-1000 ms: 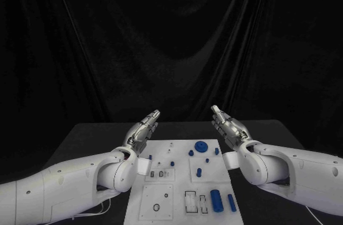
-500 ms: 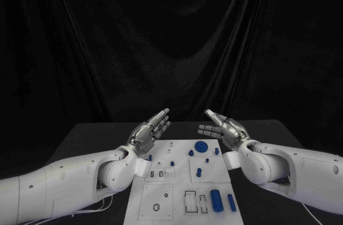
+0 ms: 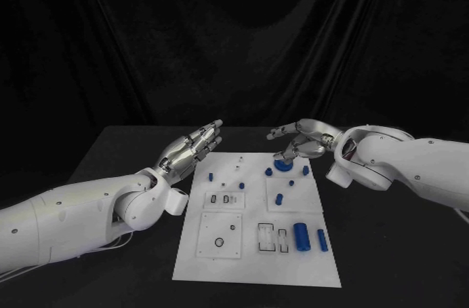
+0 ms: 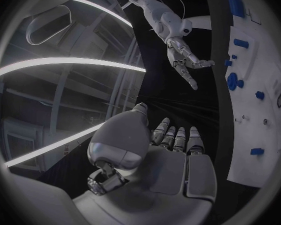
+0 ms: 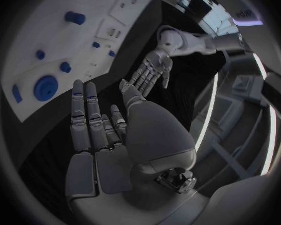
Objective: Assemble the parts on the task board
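Note:
The white task board point(image 3: 254, 267) lies in the middle of the black table. A round blue part point(image 3: 282, 164) sits near its far right corner, small blue pegs point(image 3: 278, 199) stand in the middle, and a thick blue cylinder point(image 3: 301, 237) lies at the near right. My right hand point(image 3: 298, 137) hovers just above and behind the round part, fingers spread and bent downward, holding nothing. My left hand point(image 3: 196, 145) floats over the board's far left edge, fingers straight, empty. The left wrist view shows my left hand point(image 4: 172, 150), the right hand point(image 4: 187, 65) and the round part point(image 4: 232, 81).
A slimmer blue rod point(image 3: 322, 239) lies beside the thick cylinder. Rectangular slots point(image 3: 266, 237) and a square plate with a small ring point(image 3: 220, 235) mark the board's near half. In the right wrist view the board point(image 5: 59, 40) lies beyond my right hand point(image 5: 109, 135). Black curtain hangs behind the table.
The camera has tilted, shifting the whole picture. My right hand has swung in over the round blue part with its fingers turned down. My left hand has turned a little.

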`<state>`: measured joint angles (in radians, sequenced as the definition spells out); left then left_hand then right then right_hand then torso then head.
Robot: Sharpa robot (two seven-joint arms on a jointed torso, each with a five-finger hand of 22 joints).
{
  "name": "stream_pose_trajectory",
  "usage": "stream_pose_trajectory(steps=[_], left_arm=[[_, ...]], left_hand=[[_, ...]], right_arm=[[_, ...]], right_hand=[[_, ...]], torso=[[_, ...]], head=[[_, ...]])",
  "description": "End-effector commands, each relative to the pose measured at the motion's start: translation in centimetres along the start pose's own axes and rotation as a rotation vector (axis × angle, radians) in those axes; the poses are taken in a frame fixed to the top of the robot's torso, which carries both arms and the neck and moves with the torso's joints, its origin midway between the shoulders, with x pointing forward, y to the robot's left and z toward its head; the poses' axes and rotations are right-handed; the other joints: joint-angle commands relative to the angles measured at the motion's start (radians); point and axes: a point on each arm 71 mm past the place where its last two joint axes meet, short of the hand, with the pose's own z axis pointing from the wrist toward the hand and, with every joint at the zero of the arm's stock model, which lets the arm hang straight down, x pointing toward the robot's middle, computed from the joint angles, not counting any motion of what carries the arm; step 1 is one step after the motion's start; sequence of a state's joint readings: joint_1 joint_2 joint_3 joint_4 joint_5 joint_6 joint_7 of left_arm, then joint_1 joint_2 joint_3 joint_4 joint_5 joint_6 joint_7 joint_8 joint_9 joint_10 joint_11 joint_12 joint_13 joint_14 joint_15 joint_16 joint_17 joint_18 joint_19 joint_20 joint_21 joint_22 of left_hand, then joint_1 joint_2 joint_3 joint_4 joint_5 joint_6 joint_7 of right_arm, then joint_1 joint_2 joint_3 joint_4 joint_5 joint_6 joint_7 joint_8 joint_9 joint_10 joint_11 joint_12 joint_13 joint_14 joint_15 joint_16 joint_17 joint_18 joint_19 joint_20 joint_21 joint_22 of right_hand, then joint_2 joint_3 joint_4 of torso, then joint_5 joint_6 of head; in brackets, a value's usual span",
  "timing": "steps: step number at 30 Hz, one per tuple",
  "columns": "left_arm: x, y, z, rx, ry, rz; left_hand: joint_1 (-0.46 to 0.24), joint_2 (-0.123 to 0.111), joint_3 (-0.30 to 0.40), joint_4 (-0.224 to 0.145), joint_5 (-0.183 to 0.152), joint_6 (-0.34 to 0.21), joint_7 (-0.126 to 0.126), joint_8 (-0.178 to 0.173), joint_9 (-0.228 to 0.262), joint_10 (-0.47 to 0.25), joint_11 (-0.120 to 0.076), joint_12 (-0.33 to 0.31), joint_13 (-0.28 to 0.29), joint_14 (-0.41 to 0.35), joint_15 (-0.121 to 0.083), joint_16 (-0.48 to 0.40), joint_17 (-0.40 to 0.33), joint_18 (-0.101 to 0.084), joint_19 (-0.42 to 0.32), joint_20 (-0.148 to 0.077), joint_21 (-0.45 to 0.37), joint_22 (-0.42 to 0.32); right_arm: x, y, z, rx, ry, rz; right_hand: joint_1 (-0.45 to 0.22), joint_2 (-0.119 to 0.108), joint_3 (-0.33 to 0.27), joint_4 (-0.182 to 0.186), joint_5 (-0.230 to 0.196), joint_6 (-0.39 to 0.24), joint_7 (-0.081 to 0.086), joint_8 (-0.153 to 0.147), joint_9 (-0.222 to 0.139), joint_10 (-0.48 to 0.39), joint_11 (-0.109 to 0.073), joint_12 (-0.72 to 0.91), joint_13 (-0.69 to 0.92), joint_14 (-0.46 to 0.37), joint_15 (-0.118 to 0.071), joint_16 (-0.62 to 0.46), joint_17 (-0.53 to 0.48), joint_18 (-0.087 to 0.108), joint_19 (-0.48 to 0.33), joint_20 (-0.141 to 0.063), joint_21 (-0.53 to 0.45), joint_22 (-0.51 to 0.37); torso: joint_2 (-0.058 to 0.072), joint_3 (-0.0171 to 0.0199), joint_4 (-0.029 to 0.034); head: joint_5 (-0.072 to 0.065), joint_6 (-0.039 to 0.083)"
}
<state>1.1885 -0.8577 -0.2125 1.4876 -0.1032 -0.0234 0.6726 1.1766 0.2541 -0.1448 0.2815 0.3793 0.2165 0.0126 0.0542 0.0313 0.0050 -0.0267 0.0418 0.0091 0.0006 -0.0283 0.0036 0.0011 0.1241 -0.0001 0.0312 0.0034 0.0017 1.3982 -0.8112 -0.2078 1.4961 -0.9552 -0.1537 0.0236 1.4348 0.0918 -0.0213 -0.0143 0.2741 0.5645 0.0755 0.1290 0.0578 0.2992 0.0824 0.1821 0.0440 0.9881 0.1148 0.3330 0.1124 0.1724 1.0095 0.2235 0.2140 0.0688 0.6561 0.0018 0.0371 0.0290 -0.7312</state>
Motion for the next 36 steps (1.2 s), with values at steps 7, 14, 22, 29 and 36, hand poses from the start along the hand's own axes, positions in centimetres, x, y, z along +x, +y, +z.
stream_pose_trajectory(steps=[7, 14, 22, 29, 36], left_arm=[[0.0, -1.1, -0.5, 0.114, 0.033, 0.021], [-0.3, -1.4, -1.2, 0.121, 0.019, 0.028], [-0.7, -1.5, -1.5, 0.116, 0.013, 0.030], [-1.0, -1.5, -1.4, 0.115, 0.011, 0.033], [-1.2, -1.5, -1.5, 0.112, 0.011, 0.032]], left_hand=[[0.131, 0.001, 0.007, -0.090, 0.120, -0.032, -0.012, -0.010, -0.003, -0.003, 0.017, 0.003, 0.001, -0.001, 0.018, -0.004, -0.001, 0.011, 0.000, 0.024, -0.003, -0.002], [0.149, 0.012, 0.016, -0.111, 0.146, -0.032, -0.013, -0.009, -0.003, -0.003, 0.027, 0.005, 0.001, -0.001, 0.025, -0.004, -0.001, 0.010, 0.000, 0.029, -0.003, -0.002], [0.153, 0.018, 0.020, -0.119, 0.162, -0.027, -0.005, -0.007, -0.002, -0.003, 0.028, 0.004, 0.001, -0.001, 0.028, -0.004, -0.001, 0.010, 0.000, 0.033, -0.003, -0.002], [0.153, 0.019, 0.021, -0.120, 0.166, -0.027, -0.005, -0.007, -0.002, -0.004, 0.028, 0.003, 0.001, -0.001, 0.029, -0.004, -0.001, 0.011, 0.000, 0.035, -0.003, -0.002], [0.152, 0.022, 0.022, -0.122, 0.169, -0.026, -0.004, -0.006, -0.002, -0.004, 0.029, 0.003, 0.001, -0.001, 0.031, -0.004, -0.001, 0.012, 0.000, 0.039, -0.003, -0.002]], right_arm=[[-0.3, 0.9, 0.5, -0.054, -0.055, -0.705], [-0.1, 1.3, 0.8, -0.071, -0.071, -0.790], [0.1, 1.1, 1.3, -0.059, -0.077, -0.818], [0.4, 0.9, 1.6, -0.071, -0.077, -0.819], [0.8, 0.7, 1.9, -0.101, -0.081, -0.816]], right_hand=[[-0.020, -0.027, 0.028, -0.020, -0.013, 0.148, -0.006, 0.002, 0.010, 0.319, 0.056, 0.072, 0.023, 0.161, -0.043, -0.026, 0.054, 0.012, 0.143, -0.045, -0.015, 0.010], [-0.015, -0.049, 0.036, -0.044, -0.018, 0.201, -0.019, -0.007, 0.012, 0.476, 0.026, 0.069, 0.023, 0.346, -0.102, 0.068, 0.160, 0.010, 0.303, -0.111, 0.079, 0.065], [-0.035, -0.069, 0.097, -0.054, -0.041, 0.251, -0.003, -0.019, 0.013, 0.546, 0.016, 0.015, 0.022, 0.394, -0.131, 0.238, 0.302, 0.006, 0.347, -0.140, 0.205, 0.168], [-0.059, -0.081, 0.109, -0.036, -0.077, 0.247, -0.003, -0.034, 0.012, 0.564, 0.013, -0.001, 0.023, 0.400, -0.135, 0.306, 0.351, 0.006, 0.346, -0.144, 0.258, 0.219], [-0.062, -0.089, 0.119, -0.024, -0.087, 0.260, 0.015, -0.036, 0.012, 0.591, 0.015, -0.006, 0.024, 0.402, -0.136, 0.350, 0.382, 0.007, 0.338, -0.144, 0.297, 0.259]], torso=[[0.033, 0.0017, 0.0087], [0.047, 0.0007, 0.0096], [0.064, -0.0007, 0.0145], [0.072, -0.0012, 0.0156], [0.076, -0.0013, 0.0180]], head=[[0.000, -0.039], [0.001, -0.055], [-0.006, -0.057], [-0.009, -0.058], [-0.010, -0.065]])
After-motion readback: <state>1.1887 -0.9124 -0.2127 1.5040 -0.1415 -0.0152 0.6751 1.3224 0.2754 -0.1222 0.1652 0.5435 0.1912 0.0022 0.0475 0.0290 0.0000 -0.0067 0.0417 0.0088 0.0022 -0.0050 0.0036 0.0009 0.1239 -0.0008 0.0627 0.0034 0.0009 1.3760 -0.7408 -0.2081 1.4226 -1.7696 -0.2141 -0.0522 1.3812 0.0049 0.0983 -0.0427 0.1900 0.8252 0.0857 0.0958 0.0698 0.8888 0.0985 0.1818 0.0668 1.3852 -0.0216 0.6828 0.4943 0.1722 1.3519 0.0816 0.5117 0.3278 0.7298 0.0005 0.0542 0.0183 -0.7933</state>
